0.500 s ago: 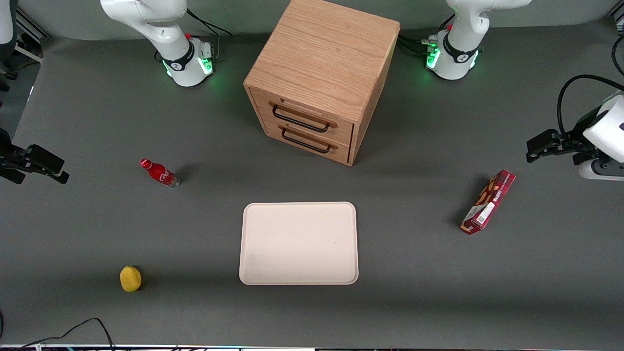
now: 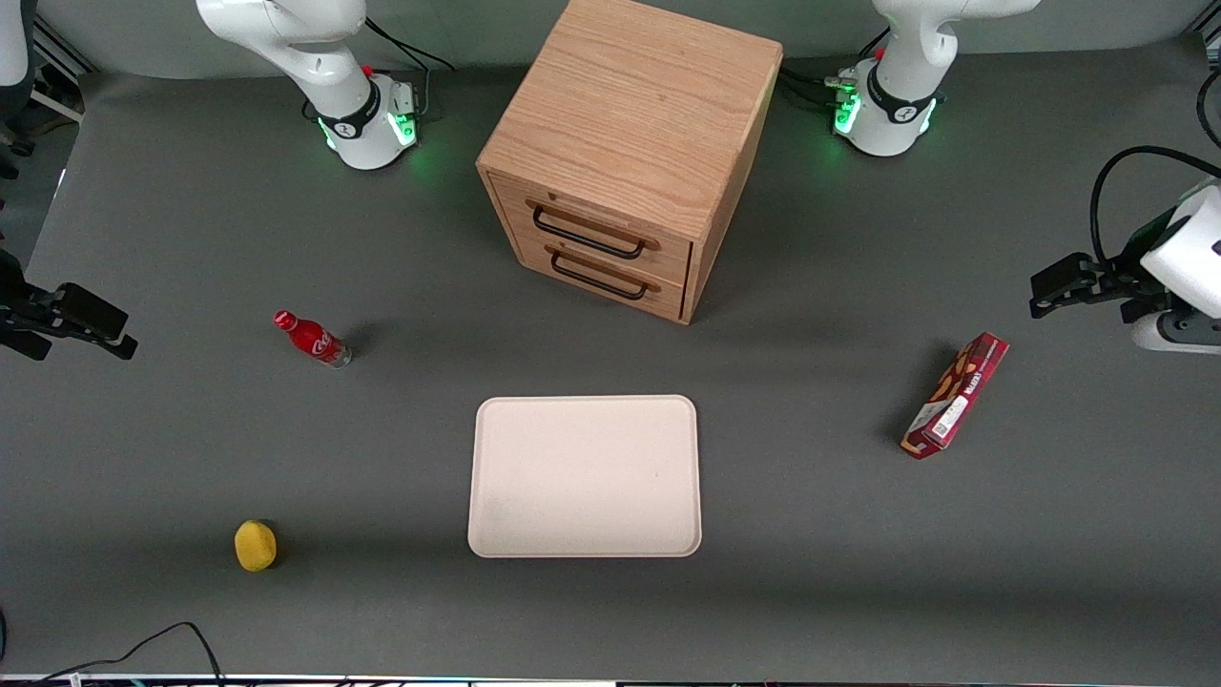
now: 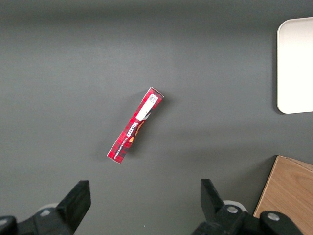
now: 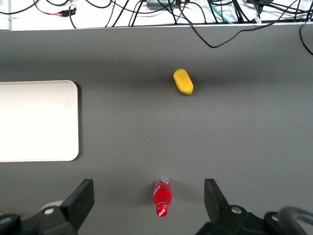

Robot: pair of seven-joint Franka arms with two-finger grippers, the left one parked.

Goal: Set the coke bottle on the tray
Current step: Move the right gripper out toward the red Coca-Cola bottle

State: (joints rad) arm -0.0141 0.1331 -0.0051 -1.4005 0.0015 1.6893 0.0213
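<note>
The coke bottle (image 2: pixel 313 339), small and red with a red cap, stands on the grey table toward the working arm's end, farther from the front camera than the tray. The cream-beige tray (image 2: pixel 584 475) lies flat in front of the wooden cabinet with nothing on it. My right gripper (image 2: pixel 113 336) hovers high near the table's working-arm end, well apart from the bottle. In the right wrist view the gripper (image 4: pixel 148 200) is open and empty, the bottle (image 4: pixel 162 198) shows between its fingers far below, and part of the tray (image 4: pixel 36 120) is in view.
A yellow lemon (image 2: pixel 256 545) lies near the table's front edge, also seen in the right wrist view (image 4: pixel 183 81). A wooden drawer cabinet (image 2: pixel 630 153) stands mid-table. A red snack box (image 2: pixel 956 394) lies toward the parked arm's end. Cables (image 4: pixel 210 19) run along the table edge.
My right gripper has shifted very slightly toward the bottle. The bottle, tray and other objects have not moved.
</note>
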